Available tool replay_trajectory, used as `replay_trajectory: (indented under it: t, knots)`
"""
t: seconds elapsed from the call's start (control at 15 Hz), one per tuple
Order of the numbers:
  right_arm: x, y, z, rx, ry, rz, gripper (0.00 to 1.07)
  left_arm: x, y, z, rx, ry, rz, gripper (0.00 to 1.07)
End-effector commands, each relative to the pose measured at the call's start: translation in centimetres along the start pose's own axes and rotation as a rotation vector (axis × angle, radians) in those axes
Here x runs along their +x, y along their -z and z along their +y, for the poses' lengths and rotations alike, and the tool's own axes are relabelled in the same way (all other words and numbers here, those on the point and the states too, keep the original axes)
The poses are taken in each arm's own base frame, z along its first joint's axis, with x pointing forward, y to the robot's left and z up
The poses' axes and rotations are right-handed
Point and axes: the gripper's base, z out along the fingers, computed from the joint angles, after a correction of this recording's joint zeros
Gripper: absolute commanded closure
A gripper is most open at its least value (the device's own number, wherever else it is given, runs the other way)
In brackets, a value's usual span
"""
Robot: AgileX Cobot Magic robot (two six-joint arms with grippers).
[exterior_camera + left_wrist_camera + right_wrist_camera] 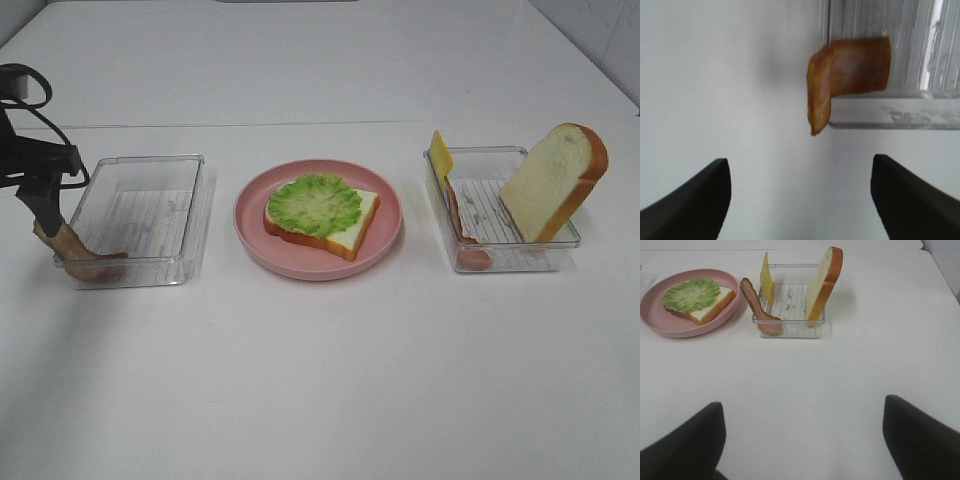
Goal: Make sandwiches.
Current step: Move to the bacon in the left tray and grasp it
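**Two layers laid, the other fillings waiting in the trays**

One bread slice lies flat on the pink plate in the middle of the worktop, with a lettuce leaf spread over it. That is the whole sandwich so far. By my reading the meat, the cheese and the top slice are all left to add.

The right tray holds a cheese slice propped in its far corner. A reddish-brown strip runs along the wall nearest the plate, ending in a rounded pinkish piece at the near corner. The second bread slice leans tilted against the opposite wall. The left tray has only a brown meat strip, draped over its near outer corner and partly hanging outside.

The bread looks matte and spongy, cream-faced with an orange-brown crust. The lettuce is crinkled and ruffled at the edge, and the cheese is thin, flat and stiff enough to stand. The brown meat strip is limp and folds over the wall. Both trays are clear hard plastic with ribbed floors.

The left claw is spread wide and holds nothing, just beside the draped strip. The right claw is also wide apart and empty, well short of the right tray.
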Motion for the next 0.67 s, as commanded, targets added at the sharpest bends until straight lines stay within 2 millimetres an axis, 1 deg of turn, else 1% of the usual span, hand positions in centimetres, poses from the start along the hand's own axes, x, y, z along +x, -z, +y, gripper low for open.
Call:
replay_trajectory:
  t: [0.07,0.13,0.2,0.33,0.47,0.6,0.67]
  knots:
    - [0.1,0.1,0.0,0.003,-0.011,-0.016,0.27,-0.9,-0.8,-0.2,0.028,0.019,-0.076,0.38]
    - [0.1,0.1,0.0,0.003,-0.011,-0.016,0.27,-0.9,-0.8,-0.2,0.028,0.019,-0.076,0.38]
    - [0.1,0.1,0.0,0.003,-0.011,-0.016,0.27,-1.2,-2.2,-0.4,0.032,0.026,-0.054,0.38]
    - [0.1,0.1,0.0,0.003,-0.011,-0.016,0.27,-1.4,-3.0,-0.5,0.034,0.027,-0.057,0.40]
    - [0.1,0.1,0.0,0.003,-0.011,-0.016,0.27,-1.7,-3.5,-0.5,0.037,0.028,-0.067,0.42]
    - [0.1,0.1,0.0,0.003,-0.011,-0.016,0.27,-1.8,-3.5,-0.6,0.043,0.031,-0.077,0.44]
    - [0.1,0.1,0.0,0.003,-0.011,-0.016,0.27,-1.8,-3.5,-0.6,0.044,0.032,-0.078,0.49]
